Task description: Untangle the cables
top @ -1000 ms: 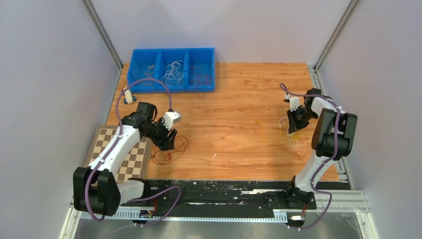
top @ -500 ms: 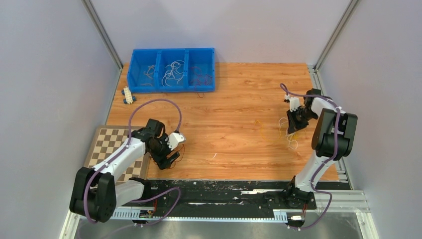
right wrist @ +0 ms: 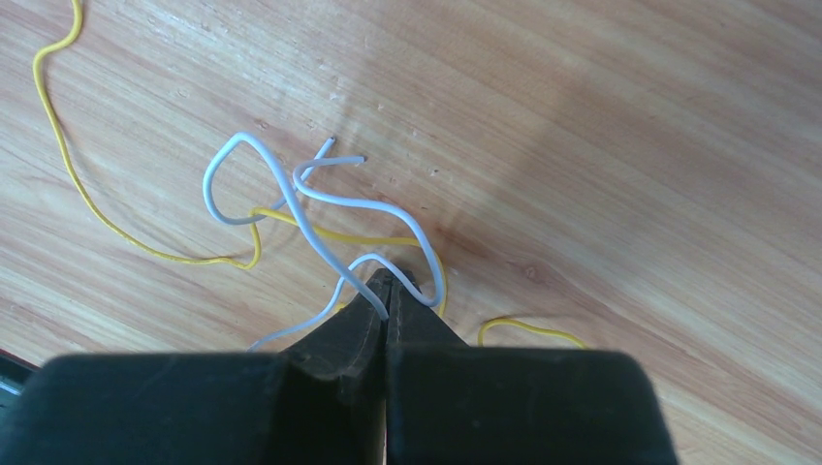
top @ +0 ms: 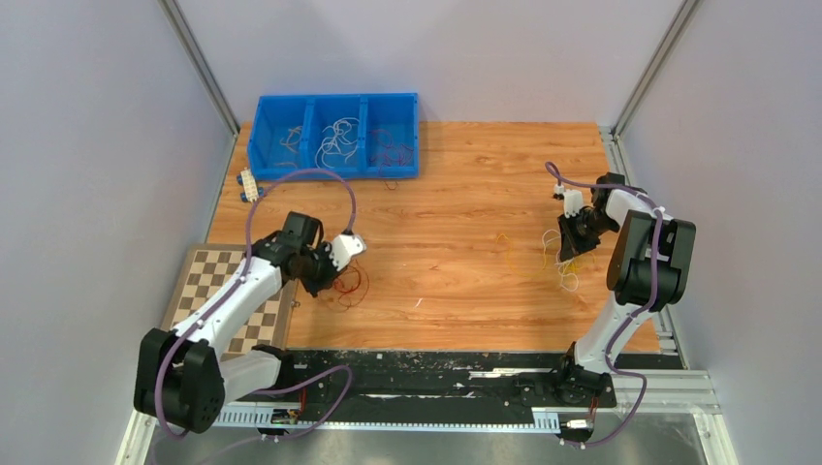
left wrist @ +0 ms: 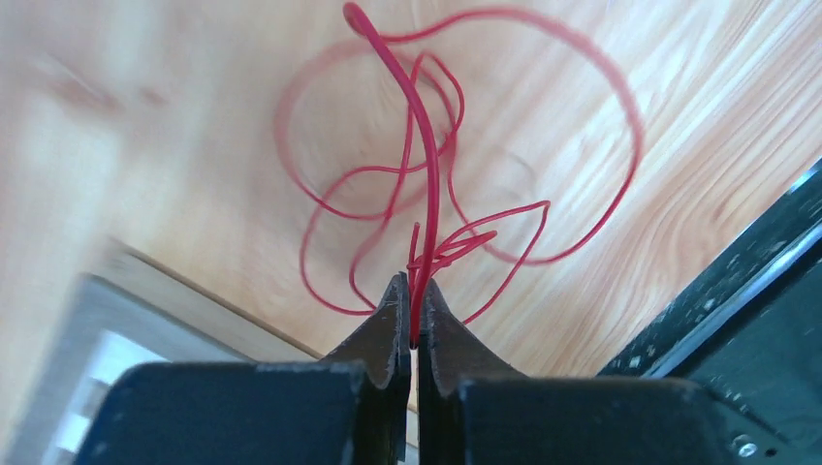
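The table [top: 465, 242] had a wood-grain top, smooth, with a soft shine. The red cable [left wrist: 429, 194] wore smooth and glossy plastic insulation. The white cable [right wrist: 368, 204] and the yellow cable [right wrist: 97, 213] looked smooth too, only a little duller. The fingers [left wrist: 383, 339] of the left gripper [left wrist: 412, 334] were matt black plastic. The bin [top: 334, 170] was shiny blue plastic.

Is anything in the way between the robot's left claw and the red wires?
No, nothing visible is in between. The left gripper is shut right on one strand of the red wires, pinched at its tips. The other red loops spread out over the wooden table just past it.
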You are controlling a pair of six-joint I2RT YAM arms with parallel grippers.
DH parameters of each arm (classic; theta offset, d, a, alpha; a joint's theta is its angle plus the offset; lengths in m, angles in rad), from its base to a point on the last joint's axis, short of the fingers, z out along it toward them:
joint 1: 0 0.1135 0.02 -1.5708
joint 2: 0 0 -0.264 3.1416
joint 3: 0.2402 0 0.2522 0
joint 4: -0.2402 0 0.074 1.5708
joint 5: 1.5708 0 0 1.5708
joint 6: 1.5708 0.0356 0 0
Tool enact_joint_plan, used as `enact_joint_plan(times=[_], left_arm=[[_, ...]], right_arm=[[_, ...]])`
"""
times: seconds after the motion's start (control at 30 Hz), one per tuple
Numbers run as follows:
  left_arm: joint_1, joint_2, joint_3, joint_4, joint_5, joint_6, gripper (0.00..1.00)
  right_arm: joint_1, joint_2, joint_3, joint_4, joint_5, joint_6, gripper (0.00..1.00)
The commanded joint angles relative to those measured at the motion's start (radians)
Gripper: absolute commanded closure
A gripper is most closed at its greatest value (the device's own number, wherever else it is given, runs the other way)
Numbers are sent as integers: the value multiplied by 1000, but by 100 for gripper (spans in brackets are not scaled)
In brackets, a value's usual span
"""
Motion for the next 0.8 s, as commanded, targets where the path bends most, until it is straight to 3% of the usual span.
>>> enact_joint_plan(times=[0.0,0.27,0.47,0.77], left_arm=[[-6,-33,209,-31,185,-95,100],[-4,47,470,-70,301,-183,100],[-4,108,649,-4,317,-310,100],[-4,358,964,179,71,-482,100]], right_arm=[[15,71,-54,-30,-23,12,100],[14,58,-67,-28,-25,2,100],[15,50,-67,-30,-42,9,100],[15,40,-17,-67,-96,42,100]])
